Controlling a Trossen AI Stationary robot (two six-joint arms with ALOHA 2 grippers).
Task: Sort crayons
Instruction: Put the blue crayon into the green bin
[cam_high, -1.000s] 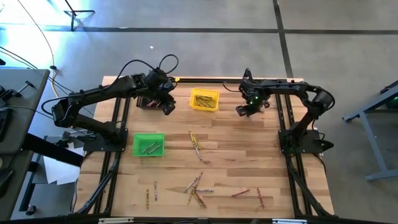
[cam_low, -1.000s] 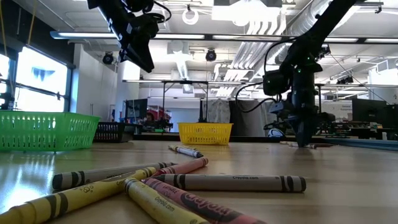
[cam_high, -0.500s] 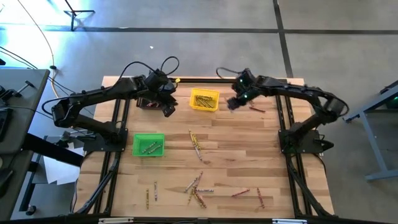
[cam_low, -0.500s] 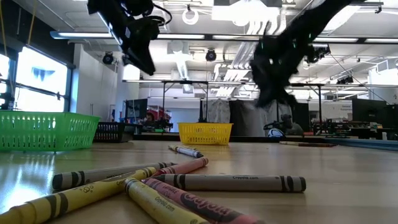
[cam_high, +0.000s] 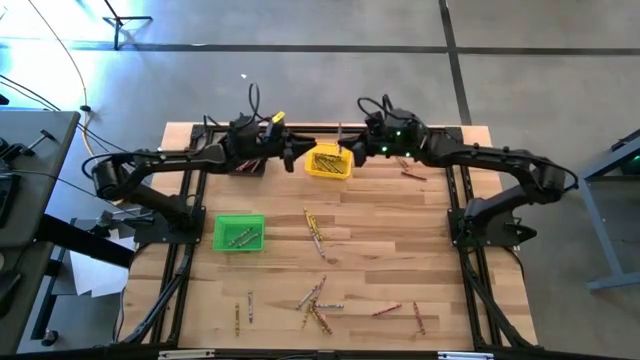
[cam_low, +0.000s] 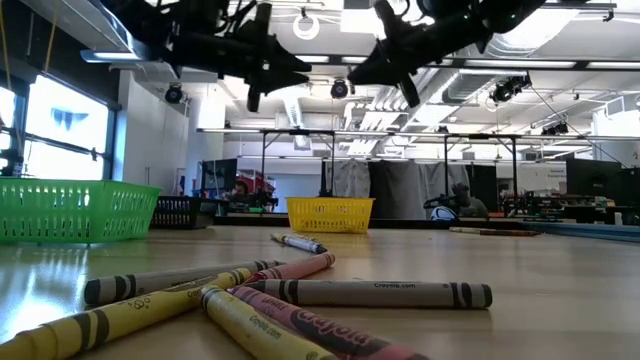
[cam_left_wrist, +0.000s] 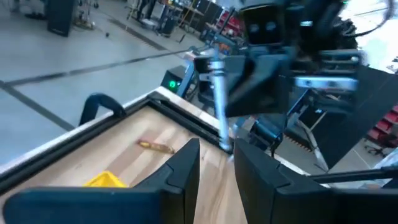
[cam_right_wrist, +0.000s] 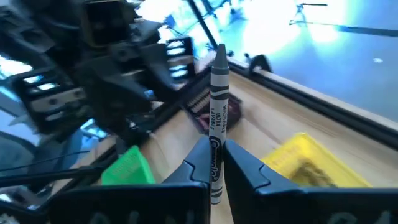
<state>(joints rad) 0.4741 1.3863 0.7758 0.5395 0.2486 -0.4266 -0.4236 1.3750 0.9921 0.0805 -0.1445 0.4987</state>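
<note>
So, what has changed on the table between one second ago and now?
The right gripper rose from the table's right side, where it picked up a grey crayon, and swung left, above the yellow bin; it is shut on the crayon. The left gripper moved right from over the black bin to face it, fingers apart. The bins and loose crayons did not move.

Right gripper (cam_high: 345, 152) and left gripper (cam_high: 298, 152) face each other over the small yellow plastic bin (cam_high: 328, 162), with a gap between them; bare wooden table (cam_high: 400, 250) below is open.
</note>
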